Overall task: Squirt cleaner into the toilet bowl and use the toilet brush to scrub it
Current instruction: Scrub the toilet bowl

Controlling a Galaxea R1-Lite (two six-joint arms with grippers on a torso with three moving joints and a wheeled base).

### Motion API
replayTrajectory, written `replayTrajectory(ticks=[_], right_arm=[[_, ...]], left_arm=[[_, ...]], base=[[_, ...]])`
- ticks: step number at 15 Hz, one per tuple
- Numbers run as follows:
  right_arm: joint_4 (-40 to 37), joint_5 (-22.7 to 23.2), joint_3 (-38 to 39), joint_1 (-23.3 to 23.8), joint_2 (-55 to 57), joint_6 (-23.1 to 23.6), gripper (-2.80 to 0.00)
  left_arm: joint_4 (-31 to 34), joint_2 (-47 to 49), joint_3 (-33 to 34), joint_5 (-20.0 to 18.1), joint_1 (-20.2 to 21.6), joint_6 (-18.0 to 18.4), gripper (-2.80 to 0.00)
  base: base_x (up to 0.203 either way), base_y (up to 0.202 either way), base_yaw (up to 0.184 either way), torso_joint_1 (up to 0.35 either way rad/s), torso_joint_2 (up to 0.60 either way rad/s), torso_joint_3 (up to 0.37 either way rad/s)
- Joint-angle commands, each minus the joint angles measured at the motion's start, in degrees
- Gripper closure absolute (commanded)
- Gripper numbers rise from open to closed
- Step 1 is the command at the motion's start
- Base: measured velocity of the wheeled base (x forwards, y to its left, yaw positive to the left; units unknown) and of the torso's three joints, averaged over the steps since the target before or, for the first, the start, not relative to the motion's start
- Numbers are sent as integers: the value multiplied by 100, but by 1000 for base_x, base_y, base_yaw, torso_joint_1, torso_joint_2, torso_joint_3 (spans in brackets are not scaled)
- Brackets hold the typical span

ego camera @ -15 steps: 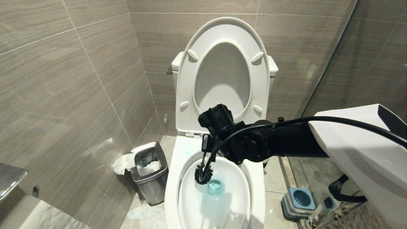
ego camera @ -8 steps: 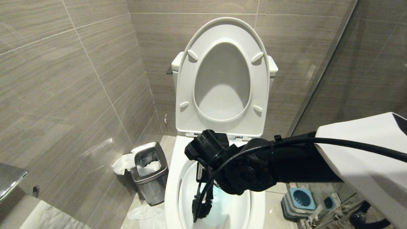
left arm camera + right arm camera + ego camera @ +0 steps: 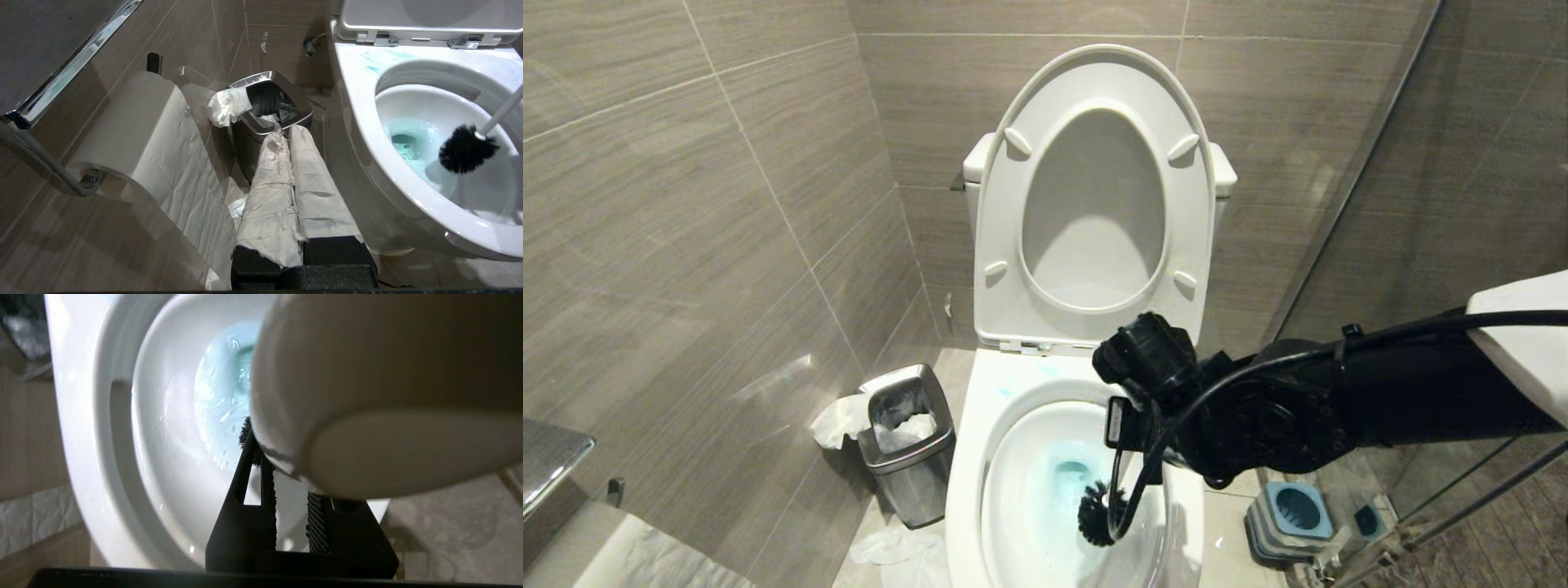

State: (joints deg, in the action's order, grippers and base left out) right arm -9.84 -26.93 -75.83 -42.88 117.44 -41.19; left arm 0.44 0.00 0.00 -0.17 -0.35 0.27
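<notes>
Your head view: high, facing forward and down onto toilet bowl (image 3: 964, 490), raised seat and tiled walls; mid-distance. Your left wrist view: above rim height beside bowl, facing waste bin (image 3: 269, 106) and paper roll (image 3: 135, 134), bowl rim on one edge. Your right wrist view: very close above bowl, looking down, half blocked by brush knob. All three share bowl basin with blue water.
</notes>
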Motion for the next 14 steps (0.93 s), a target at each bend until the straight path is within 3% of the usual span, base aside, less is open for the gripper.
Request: replayTrajectory(ticks=[1,6,9,11,14], right_arm=[[315,-14,-56,275,112,214,0],[421,-259,-1328,271,1071,329,0],[424,-284,-2032,-161,1528,292,0],[418,-278,-2086,-483,1573,249,0],[397,-285,-1519,-803,1341,22,0]], left_arm=[[1,0,9,-1,0,0,0],[0,0,9,-1,0,0,0],[0,0,9,-1,0,0,0],[7,0,9,-1,0,0,0],[0,0,9,-1,0,0,0]], base=[[0,0,0,0,0,0],[0,0,0,0,0,0],[0,0,0,0,0,0],[0,0,0,0,0,0],[0,0,0,0,0,0]])
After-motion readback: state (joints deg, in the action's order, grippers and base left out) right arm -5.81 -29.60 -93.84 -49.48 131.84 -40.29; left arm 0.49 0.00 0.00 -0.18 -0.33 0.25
